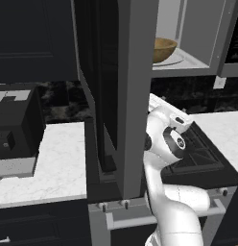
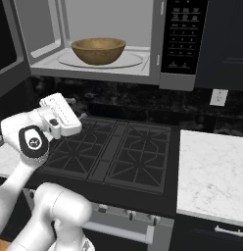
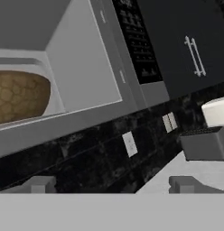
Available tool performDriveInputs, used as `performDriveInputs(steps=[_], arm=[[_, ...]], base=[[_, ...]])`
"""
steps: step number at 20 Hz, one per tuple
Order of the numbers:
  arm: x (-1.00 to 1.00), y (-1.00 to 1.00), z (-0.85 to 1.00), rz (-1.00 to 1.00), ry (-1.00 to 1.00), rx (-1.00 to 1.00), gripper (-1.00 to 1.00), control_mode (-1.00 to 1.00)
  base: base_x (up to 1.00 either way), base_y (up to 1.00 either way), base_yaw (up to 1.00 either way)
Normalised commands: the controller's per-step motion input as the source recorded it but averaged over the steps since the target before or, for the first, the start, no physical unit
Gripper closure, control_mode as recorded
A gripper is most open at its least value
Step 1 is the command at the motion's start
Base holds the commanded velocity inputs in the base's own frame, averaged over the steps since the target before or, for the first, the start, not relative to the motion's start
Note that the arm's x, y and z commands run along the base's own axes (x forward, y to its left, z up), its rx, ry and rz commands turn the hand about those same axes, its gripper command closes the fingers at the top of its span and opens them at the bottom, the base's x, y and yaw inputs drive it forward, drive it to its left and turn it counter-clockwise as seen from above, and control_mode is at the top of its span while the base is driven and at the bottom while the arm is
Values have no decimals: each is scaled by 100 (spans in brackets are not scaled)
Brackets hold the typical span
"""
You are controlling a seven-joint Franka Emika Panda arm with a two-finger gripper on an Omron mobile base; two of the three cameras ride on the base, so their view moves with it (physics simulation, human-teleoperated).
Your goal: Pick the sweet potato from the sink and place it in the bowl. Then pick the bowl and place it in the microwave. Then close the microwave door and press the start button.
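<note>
Hand view: the claw's two dark finger tips (image 3: pixel 39 184) rise at the bottom edge, well apart — spread, nothing between them. Midpoint of the claw (image 3: pixel 114 186) lies over the dark speckled backsplash (image 3: pixel 86 158) under the microwave (image 3: pixel 109 63). In the right base view the claw's white body (image 2: pixel 60 115) hangs over the left edge of the black gas cooktop (image 2: pixel 118 152), below the open cavity; fingers not discernible from that side.

Bowl (image 2: pixel 98 50) — light-brown wood, upright, sitting on the white round plate (image 2: pixel 133 61) on the microwave's floor, roughly centred. Left base view shows the same bowl (image 1: pixel 161 48) at the cavity's left side, partly hidden by the microwave door (image 1: pixel 133 96). Door swung wide open, its grey frame standing edge-on toward the camera, dark glass facing left.

Dark control strip (image 2: pixel 183 34) sits at the microwave's right edge. Sweet potato: cannot tell from these frames whether it lies inside the bowl.

Outward: white marble counter (image 2: pixel 211 166) right of the cooktop, wall outlet (image 2: pixel 219 97) above it; a dark toaster (image 3: pixel 203 143) on the counter in the hand view.
</note>
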Motion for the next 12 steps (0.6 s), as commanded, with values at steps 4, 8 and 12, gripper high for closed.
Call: performDriveInputs(steps=[4,8,12], arm=[[-52,58,0,-12,-24,-15,-100,-100],[-56,67,0,-8,-25,-12,-100,-100],[-43,64,-9,-6,-24,-8,-100,-100]], base=[[0,0,0],[0,0,0],[0,0,0]])
